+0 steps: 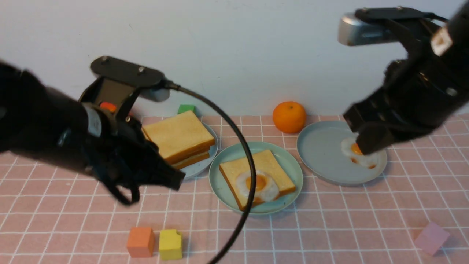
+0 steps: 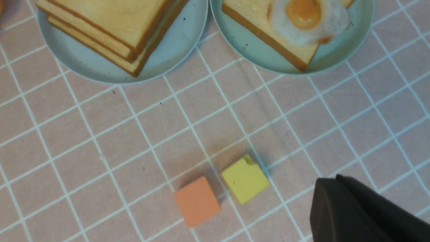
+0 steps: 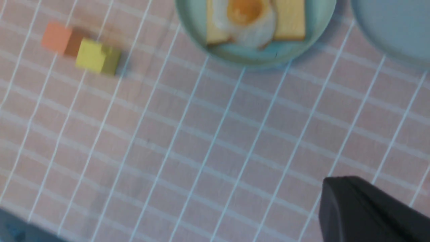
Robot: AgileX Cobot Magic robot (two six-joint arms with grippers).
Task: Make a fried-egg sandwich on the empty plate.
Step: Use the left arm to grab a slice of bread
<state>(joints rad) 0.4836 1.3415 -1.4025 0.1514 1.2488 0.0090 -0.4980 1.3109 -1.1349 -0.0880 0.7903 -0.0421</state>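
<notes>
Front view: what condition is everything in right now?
mint-green plate: holds one toast slice topped with a fried egg, no top slice
toast pile: stacked on the left plate
right plate: holds a second egg
left end effector: shut, empty
right end effector: shut, empty

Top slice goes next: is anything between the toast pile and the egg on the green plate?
Nothing visible stands between them: the toast pile and the fried egg sit on neighbouring plates, rims nearly touching. The black cable crosses the green plate in the front view, seemingly nearer the camera.
</notes>
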